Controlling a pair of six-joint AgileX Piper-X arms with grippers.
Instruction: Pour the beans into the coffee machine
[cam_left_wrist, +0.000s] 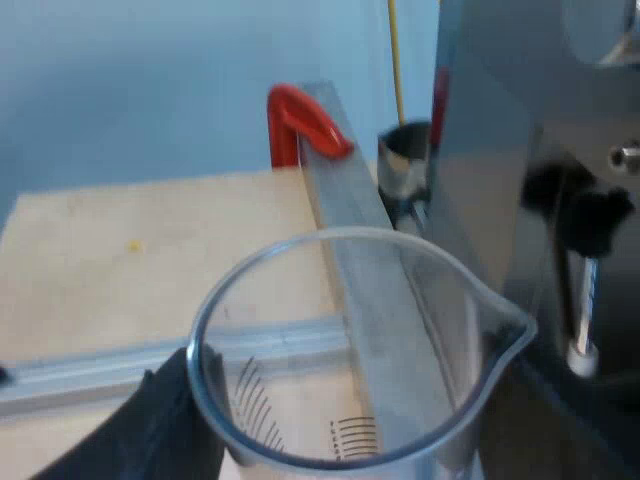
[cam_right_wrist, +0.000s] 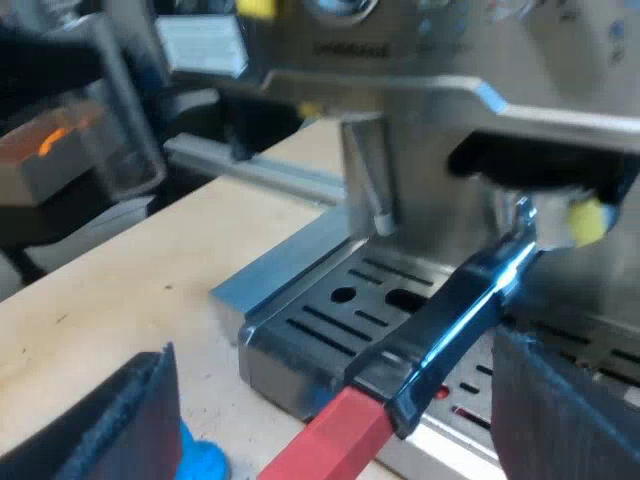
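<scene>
A clear measuring glass (cam_left_wrist: 360, 350) with printed marks sits in my left gripper (cam_left_wrist: 330, 420), which is shut on it; one black finger (cam_left_wrist: 165, 420) presses its wall. The glass looks empty and stays upright beside the espresso machine (cam_left_wrist: 500, 150). In the right wrist view, my right gripper (cam_right_wrist: 330, 350) stands open in front of the machine's (cam_right_wrist: 420, 60) drip tray (cam_right_wrist: 330, 310). The metal holder (cam_right_wrist: 460, 300) is locked into the machine's front, and its red handle end (cam_right_wrist: 335, 435) lies between my fingers, untouched.
A blue tamper (cam_right_wrist: 200, 460) rests on the wooden table (cam_right_wrist: 110, 290) by one right finger. An aluminium rail (cam_left_wrist: 360, 240) with a red piece (cam_left_wrist: 300, 120) crosses the table. A small metal jug (cam_left_wrist: 405, 160) stands by the machine. The steam wand (cam_left_wrist: 585, 300) hangs near the glass.
</scene>
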